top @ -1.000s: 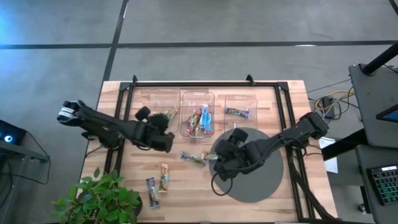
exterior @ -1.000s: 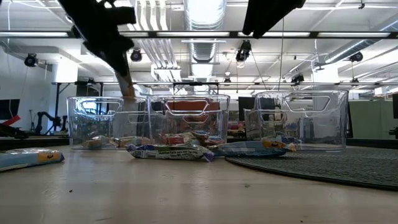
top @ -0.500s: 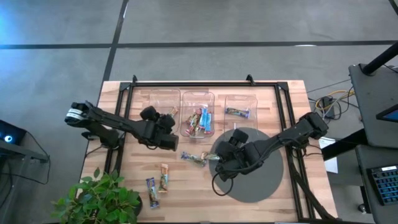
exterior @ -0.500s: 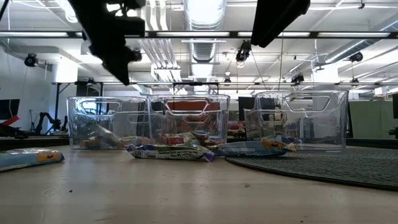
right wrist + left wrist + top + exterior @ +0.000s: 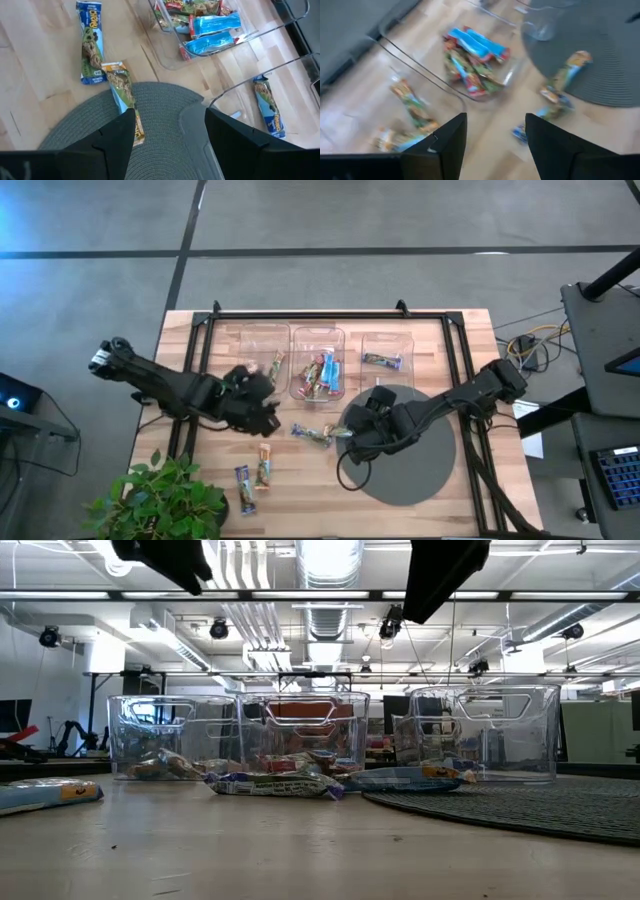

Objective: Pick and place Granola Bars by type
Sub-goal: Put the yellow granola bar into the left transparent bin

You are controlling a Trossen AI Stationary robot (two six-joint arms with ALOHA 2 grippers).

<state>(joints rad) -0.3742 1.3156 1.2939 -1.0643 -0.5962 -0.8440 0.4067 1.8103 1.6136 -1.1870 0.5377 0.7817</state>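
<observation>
On the wooden surface three clear bins stand in a row toward the far edge. The left bin holds a yellow-green bar lying against its right wall, the middle bin holds a heap of blue and red-wrapped bars, and the right bin holds a single blue bar. The left gripper hangs above the surface just in front of the left bin, its jaws apart and empty, as the left wrist view shows with a clear gap between its two fingers. The right gripper hovers over the left part of the round grey mat, its jaws apart with nothing between them; in the right wrist view its fingers frame the mat and a blue-and-orange bar that lies half on the mat's edge. Just beside that bar, on bare wood, lies a blue-and-white bar. Nearer the front, well apart from the bins, two more bars lie side by side: an orange-yellow bar and a blue-purple bar. A potted plant sits at the front left corner.
</observation>
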